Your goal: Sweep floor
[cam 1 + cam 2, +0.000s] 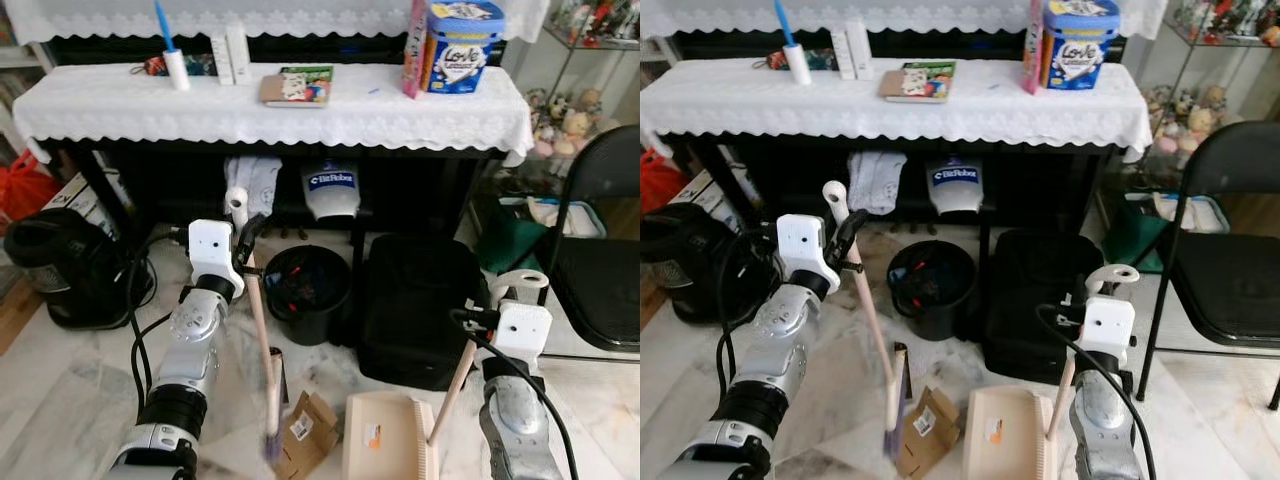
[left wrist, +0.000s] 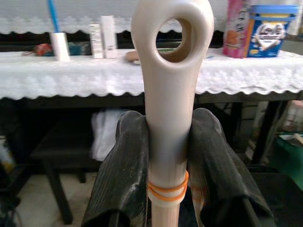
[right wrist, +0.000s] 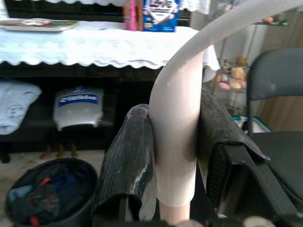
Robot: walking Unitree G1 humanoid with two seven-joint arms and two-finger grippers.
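My left gripper is shut on the top of a cream broom handle, just below its hanging loop. The handle slants down to the broom's bristles on the marble floor. The left wrist view has both black fingers pressed against the handle above an orange rubber band. My right gripper is shut on the curved handle of a beige dustpan, which rests on the floor at the bottom centre. A piece of brown cardboard lies between the bristles and the dustpan.
A black waste bin and a black bag stand under a table with a white lace cloth. A black appliance with cables sits at the left. A black folding chair stands at the right.
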